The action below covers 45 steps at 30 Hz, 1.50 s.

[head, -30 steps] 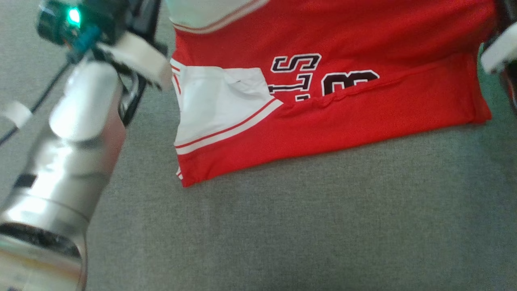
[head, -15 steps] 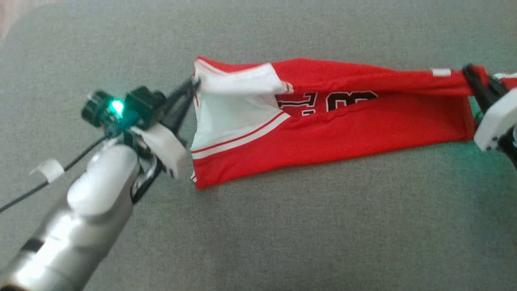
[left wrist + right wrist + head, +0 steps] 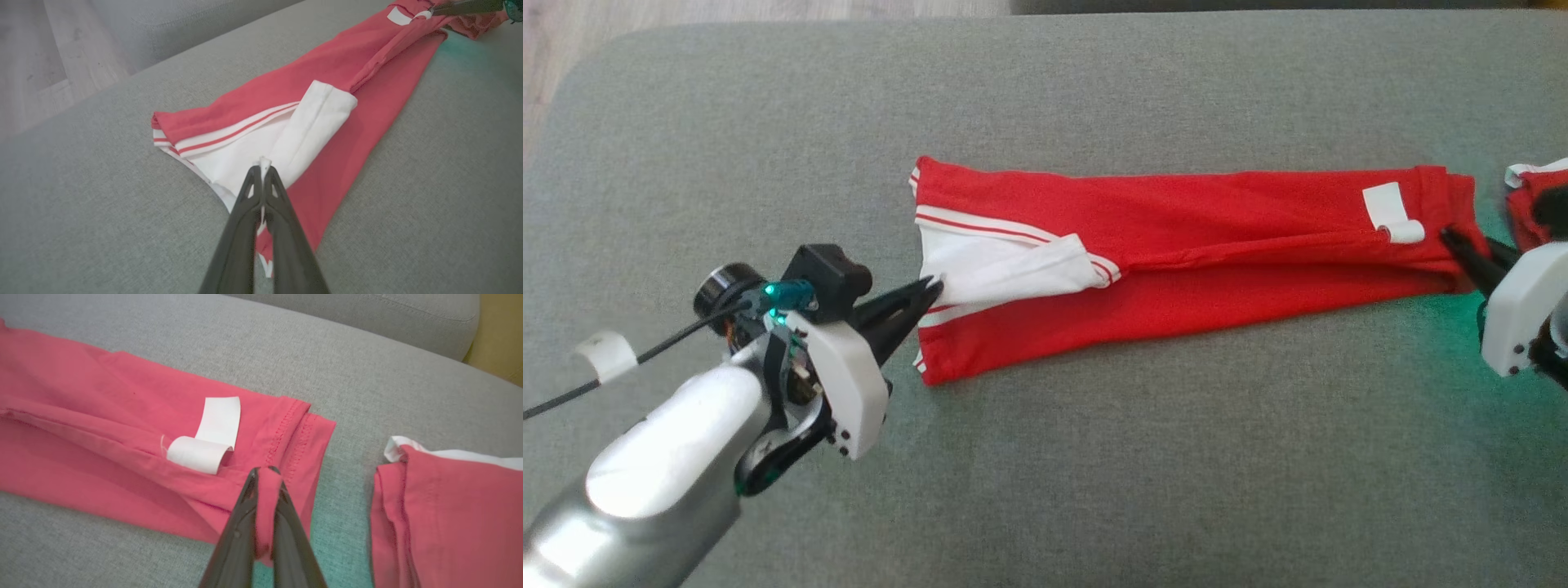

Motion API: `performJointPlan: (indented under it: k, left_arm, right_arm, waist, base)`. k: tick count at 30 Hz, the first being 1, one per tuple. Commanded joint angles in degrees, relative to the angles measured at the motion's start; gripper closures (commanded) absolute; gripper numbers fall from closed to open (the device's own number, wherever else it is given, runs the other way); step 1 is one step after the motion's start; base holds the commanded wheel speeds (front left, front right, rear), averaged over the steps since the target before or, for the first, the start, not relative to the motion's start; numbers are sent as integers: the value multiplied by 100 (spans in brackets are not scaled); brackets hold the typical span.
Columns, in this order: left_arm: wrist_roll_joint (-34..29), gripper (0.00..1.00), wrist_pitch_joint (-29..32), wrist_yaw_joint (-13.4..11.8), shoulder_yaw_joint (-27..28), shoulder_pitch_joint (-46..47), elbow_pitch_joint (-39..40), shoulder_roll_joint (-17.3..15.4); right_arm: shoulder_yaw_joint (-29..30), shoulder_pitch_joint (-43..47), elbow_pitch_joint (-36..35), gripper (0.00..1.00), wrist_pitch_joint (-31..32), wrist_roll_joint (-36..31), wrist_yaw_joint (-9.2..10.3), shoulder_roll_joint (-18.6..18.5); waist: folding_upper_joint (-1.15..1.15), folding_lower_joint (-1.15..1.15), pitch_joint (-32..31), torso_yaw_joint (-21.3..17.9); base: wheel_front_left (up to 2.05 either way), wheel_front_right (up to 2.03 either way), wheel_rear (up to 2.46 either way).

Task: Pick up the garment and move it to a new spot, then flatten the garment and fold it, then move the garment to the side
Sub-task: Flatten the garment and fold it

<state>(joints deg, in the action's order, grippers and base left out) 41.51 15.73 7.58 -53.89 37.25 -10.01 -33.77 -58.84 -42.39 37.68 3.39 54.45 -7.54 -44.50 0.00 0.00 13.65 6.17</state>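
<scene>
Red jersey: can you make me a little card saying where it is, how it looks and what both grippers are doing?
garment: red jersey with white sleeve
lies on: grey cushion
shape: folded into a long flat band
left gripper: shut on the white sleeve edge
right gripper: shut on the red hem
label: white tag, curled, near the hem
nearby: second red garment, apart from the jersey

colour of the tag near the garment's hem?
White tag on the red garment; clearest in the right wrist view.
</scene>
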Motion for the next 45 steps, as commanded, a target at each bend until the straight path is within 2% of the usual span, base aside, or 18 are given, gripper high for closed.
performJointPlan:
  k: [1,5,6,7,8,12,16,21,22,23,25,27,31,35,40,45]
  left_arm:
    - [34,100,41,-9,209,156,183,-265]
    - [177,100,262,-9,71,102,326,-311]
    - [216,100,280,-9,55,88,329,-299]
    - [235,55,265,-9,53,85,333,-279]
    - [258,0,210,-20,79,87,327,-242]
    - [214,0,-149,-197,272,181,174,-97]
    - [68,0,-958,-673,695,338,-93,199]
    - [-114,0,-2192,-1307,1193,438,-538,705]
    - [-106,0,-2418,-1410,1283,425,-626,818]
    - [-106,0,-2418,-1410,1283,425,-626,818]
    - [-113,0,-2761,-1582,1425,380,-809,1007]
    - [-197,0,-2940,-1731,1519,311,-973,1147]
    - [-330,0,-3062,-1953,1791,-39,-1174,1445]
    - [-675,0,-3070,-2009,2212,-629,-1068,1726]
    - [-1125,0,-3071,-1915,2693,-1391,-942,2096]
    - [-1532,0,-3072,-1698,3094,-1805,-876,2417]
  right_arm:
    - [-26,35,-79,100,-9,-5,5,-259]
    - [-234,-46,-31,100,17,-50,5,-238]
    - [-266,-71,16,53,6,-75,5,-231]
    - [-278,-85,75,0,18,-58,5,-211]
    - [-285,-98,109,0,20,-18,5,-188]
    - [-130,-231,190,0,-220,193,5,-130]
    - [285,-518,258,0,-811,390,5,28]
    - [975,-819,321,0,-1676,448,5,494]
    - [1154,-842,318,0,-1756,425,5,618]
    - [1154,-842,318,0,-1756,425,5,618]
    - [1533,-810,287,0,-1824,300,5,882]
    - [2221,-703,100,0,-1833,44,5,1189]
    - [3570,84,-344,0,-1836,-1061,5,1861]
    - [4699,1142,-804,0,-1837,-2101,5,2712]
    - [5388,2235,-1358,0,-1838,-3155,5,3552]
    - [5576,2743,-1642,0,-1838,-3661,5,3887]
  waist:
    - [0,0,17,-13]
    - [0,0,43,-80]
    - [0,0,44,-97]
    - [0,0,48,-114]
    - [0,0,46,-130]
    - [0,0,-30,-198]
    - [0,0,-162,-280]
    - [0,0,-343,-355]
    - [0,0,-370,-364]
    - [0,0,-370,-364]
    - [0,0,-428,-376]
    - [0,0,-469,-389]
    - [0,0,-551,-388]
    - [0,0,-600,-368]
    - [0,0,-638,-350]
    - [0,0,-605,-325]
  base:
    - [0,0,0]
    - [0,0,0]
    - [0,0,0]
    - [0,0,0]
    - [0,0,0]
    - [0,0,0]
    - [0,0,0]
    - [0,0,0]
    - [0,0,0]
    - [0,0,0]
    - [0,0,0]
    - [0,0,0]
    - [0,0,0]
    - [0,0,0]
    - [0,0,0]
    - [0,0,0]
